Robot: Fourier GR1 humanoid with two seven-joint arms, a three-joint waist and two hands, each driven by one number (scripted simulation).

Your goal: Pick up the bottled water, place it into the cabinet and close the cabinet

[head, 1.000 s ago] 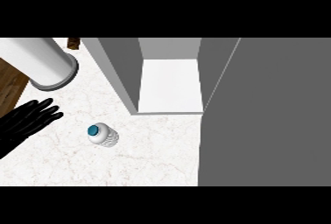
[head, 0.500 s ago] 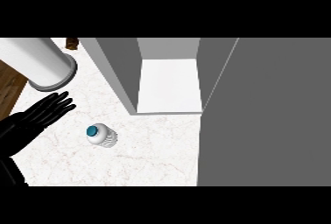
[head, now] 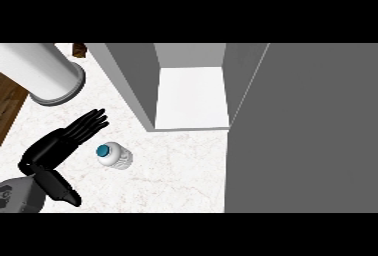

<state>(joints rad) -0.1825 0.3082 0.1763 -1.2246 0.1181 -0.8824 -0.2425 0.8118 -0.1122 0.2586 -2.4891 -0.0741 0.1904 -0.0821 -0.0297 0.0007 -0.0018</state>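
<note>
**As our left hand closes the gap, the bottle waits untouched**

While the bottled water (head: 114, 155) has kept its place on the marble table (head: 177, 175), upright with its blue cap facing us, our left hand (head: 63, 142) has travelled a good way: a second ago it lay near the left edge of the view, well apart from the bottle, and now it sits just beside it, at about 9 o'clock from the cap. The fingers (head: 88, 122) are straight and spread, pointing towards 1 o'clock, with the thumb (head: 63, 189) angled back towards 5 o'clock; they hold nothing, and we see a thin strip of table between palm and bottle. We judge this as the end of the approach, with the grasp itself not yet begun. Our right hand shows nowhere in the view.

From the bottle, the cabinet (head: 190, 95) stands at about 1 o'clock, its white shelf open to us between grey side walls. The door (head: 303, 130) hangs wide open as the broad grey panel filling the right side, so nothing bars the shelf; the nearer side wall is what the bottle would have to pass round. At 11 o'clock a large white cylinder (head: 40, 72) stands near the fingertips, and we would mind it when curling round the bottle. Closing the door comes last.
</note>
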